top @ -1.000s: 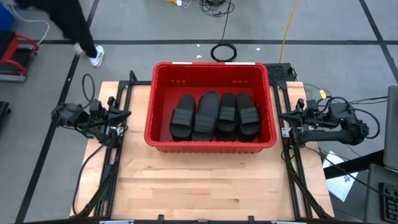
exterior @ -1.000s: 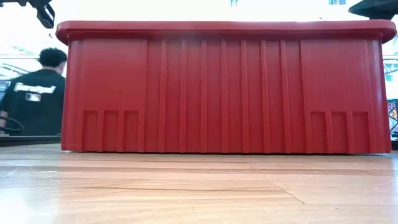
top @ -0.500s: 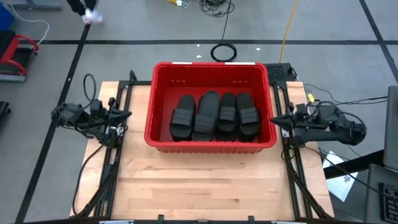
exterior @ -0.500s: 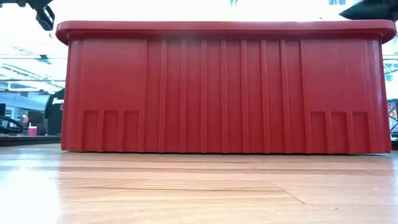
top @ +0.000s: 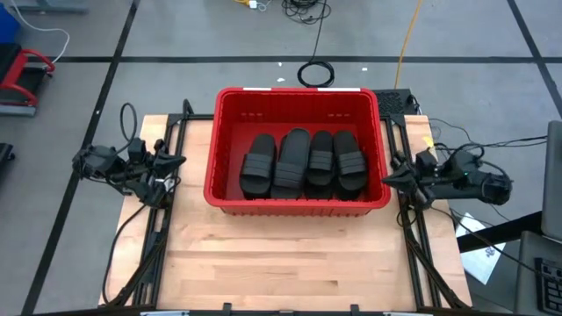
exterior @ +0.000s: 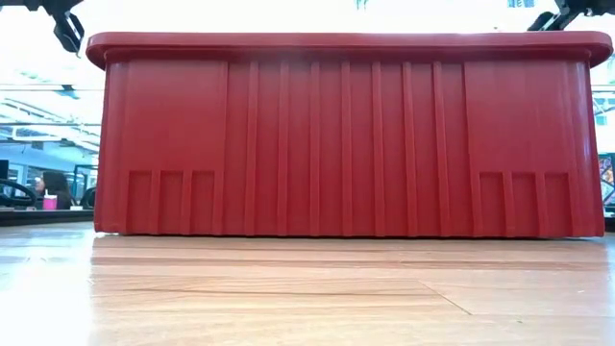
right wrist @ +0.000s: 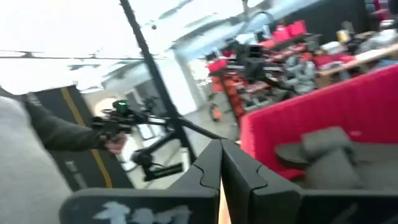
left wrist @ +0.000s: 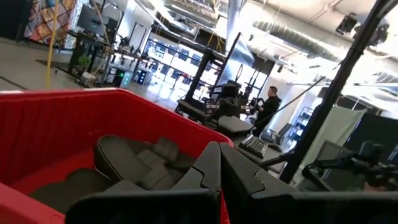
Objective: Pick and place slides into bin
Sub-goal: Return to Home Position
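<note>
Left gripper [top: 178, 161]: my two dark fingers are pressed together with nothing between them, seen tip to tip in the left wrist view [left wrist: 219, 148]. It sits at the left edge of the high frame, just off the left wall of the large rectangular red plastic bin [top: 299, 91], apart from it. Right gripper [top: 391, 178]: fingers likewise closed flat against each other and empty [right wrist: 221, 146]. It sits at centre right of the high frame, its tip close beside the bin's right rim; contact cannot be told. Past each pair of fingers the wrist views show a red wall [left wrist: 56, 121] [right wrist: 323, 102] with dark soles behind it. The matte black rubber slides [top: 292, 162] lie inside the bin, four showing from above, side by side, long axes running from top to bottom of the high frame, filling the lower-middle of the floor. All four show wide ribbed straps. The bin stands upright on the light wooden table [top: 290, 263], toward the table's upper edge in the high frame. In the low view its ribbed side [exterior: 346, 144] fills nearly the whole width, base flat on the boards. Beyond the table, a person in dark clothing [left wrist: 270, 102] stands far off, right of centre in the left wrist view.
</note>
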`<action>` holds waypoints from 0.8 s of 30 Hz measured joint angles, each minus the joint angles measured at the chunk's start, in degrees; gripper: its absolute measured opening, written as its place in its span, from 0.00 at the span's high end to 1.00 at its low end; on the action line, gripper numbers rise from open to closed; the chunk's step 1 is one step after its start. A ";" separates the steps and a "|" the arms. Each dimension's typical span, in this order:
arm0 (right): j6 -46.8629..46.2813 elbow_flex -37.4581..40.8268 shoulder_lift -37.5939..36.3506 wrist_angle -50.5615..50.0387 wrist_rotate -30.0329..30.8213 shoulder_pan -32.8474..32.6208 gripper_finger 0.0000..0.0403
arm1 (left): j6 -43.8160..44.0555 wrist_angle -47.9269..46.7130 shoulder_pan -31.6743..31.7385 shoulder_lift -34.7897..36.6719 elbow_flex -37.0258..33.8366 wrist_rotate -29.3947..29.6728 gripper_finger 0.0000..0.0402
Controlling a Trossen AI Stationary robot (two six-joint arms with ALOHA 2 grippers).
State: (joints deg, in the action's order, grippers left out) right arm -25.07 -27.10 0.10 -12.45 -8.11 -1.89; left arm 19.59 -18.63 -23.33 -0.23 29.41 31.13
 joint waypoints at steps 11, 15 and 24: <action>1.06 8.82 -0.02 11.03 -2.70 -1.25 1.00 | 6.72 0.07 0.00 0.00 0.02 2.69 1.00; 2.43 11.05 0.00 15.18 -3.04 -1.88 1.00 | 9.83 0.11 0.00 0.00 0.02 3.50 1.00; -3.44 22.33 -0.04 40.17 -1.81 -7.17 1.00 | 9.52 0.24 0.00 0.00 0.03 5.19 1.00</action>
State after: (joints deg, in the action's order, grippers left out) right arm -28.51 -4.77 0.05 27.72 -9.93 -9.06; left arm 29.11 -18.39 -23.33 -0.23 29.44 36.33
